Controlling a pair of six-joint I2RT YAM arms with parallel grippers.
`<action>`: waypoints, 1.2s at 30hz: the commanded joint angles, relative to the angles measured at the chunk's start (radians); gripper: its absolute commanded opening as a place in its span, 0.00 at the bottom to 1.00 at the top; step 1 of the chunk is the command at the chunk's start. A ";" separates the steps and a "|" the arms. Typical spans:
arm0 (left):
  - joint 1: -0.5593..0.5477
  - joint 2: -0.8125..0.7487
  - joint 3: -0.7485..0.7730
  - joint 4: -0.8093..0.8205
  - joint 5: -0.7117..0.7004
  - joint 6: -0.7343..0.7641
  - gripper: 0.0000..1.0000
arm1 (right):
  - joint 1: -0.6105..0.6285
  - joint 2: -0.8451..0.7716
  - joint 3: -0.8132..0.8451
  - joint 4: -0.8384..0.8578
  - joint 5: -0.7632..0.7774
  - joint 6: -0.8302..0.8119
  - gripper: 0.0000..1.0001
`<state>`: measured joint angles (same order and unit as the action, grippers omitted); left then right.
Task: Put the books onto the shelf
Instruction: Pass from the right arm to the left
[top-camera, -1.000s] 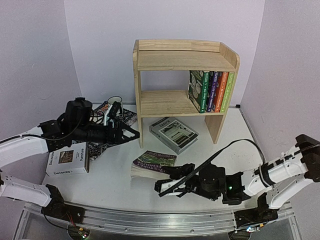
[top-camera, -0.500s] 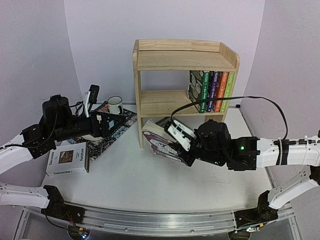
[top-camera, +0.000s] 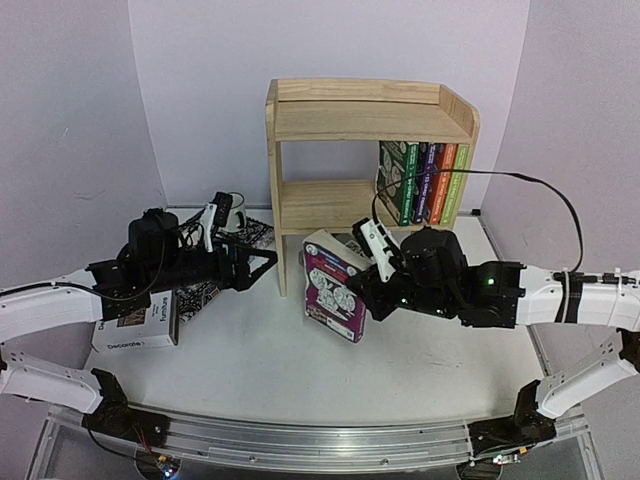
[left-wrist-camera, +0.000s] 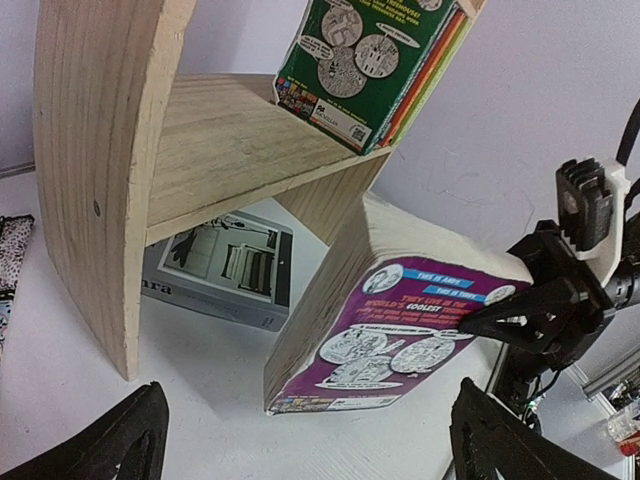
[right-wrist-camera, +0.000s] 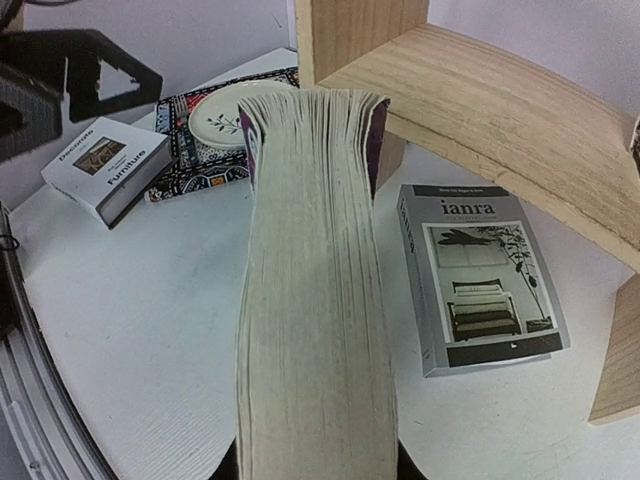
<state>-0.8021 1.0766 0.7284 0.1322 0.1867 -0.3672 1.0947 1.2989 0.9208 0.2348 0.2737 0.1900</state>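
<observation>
One purple book (top-camera: 335, 288) now upright, aloft

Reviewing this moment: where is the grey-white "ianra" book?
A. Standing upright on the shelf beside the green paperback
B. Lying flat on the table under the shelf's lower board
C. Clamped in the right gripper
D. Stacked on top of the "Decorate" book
B: the ianra book lies cover-up on the table, beneath the lower board of the shelf.
</observation>
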 joint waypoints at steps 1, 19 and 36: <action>0.009 0.072 0.023 0.155 0.072 -0.018 1.00 | -0.029 -0.093 0.023 0.066 -0.003 0.128 0.00; 0.029 0.206 0.090 0.313 0.393 0.066 1.00 | -0.076 -0.154 0.104 -0.073 -0.383 0.193 0.00; 0.029 0.271 0.136 0.316 0.642 0.124 1.00 | -0.076 -0.071 0.214 -0.048 -0.529 0.213 0.00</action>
<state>-0.7757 1.3332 0.8115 0.4029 0.7628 -0.2656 1.0168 1.2354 1.0664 0.0796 -0.1902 0.3900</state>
